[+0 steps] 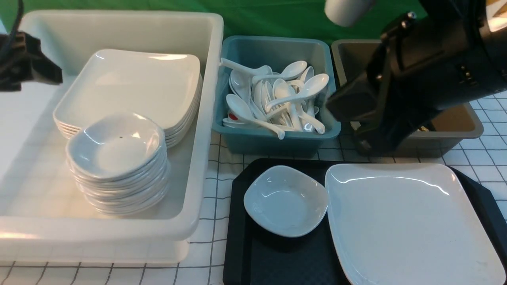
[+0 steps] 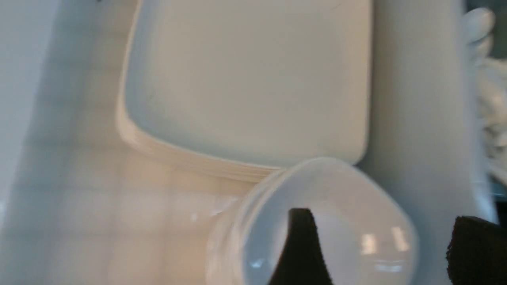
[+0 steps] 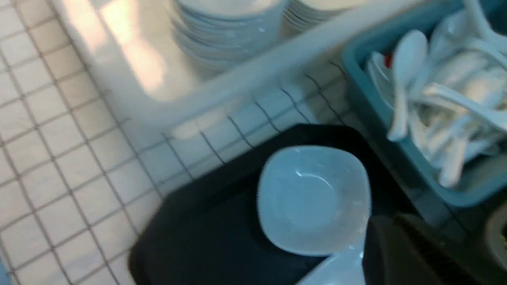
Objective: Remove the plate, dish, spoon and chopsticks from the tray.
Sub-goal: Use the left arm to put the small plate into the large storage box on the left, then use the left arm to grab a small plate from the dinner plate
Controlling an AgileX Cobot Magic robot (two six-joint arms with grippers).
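Observation:
On the black tray lie a small white dish and, to its right, the large white plate. No spoon lies on the tray, and the chopsticks are out of view. My right gripper is shut and empty, hanging past the tray's far edge beside the dish. My left gripper is open with nothing between its fingers. It hovers over a stack of small dishes in the white bin.
A stack of large plates fills the back of the white bin. A teal bin holds several white spoons. My right arm covers much of a brown bin. The tablecloth is checked.

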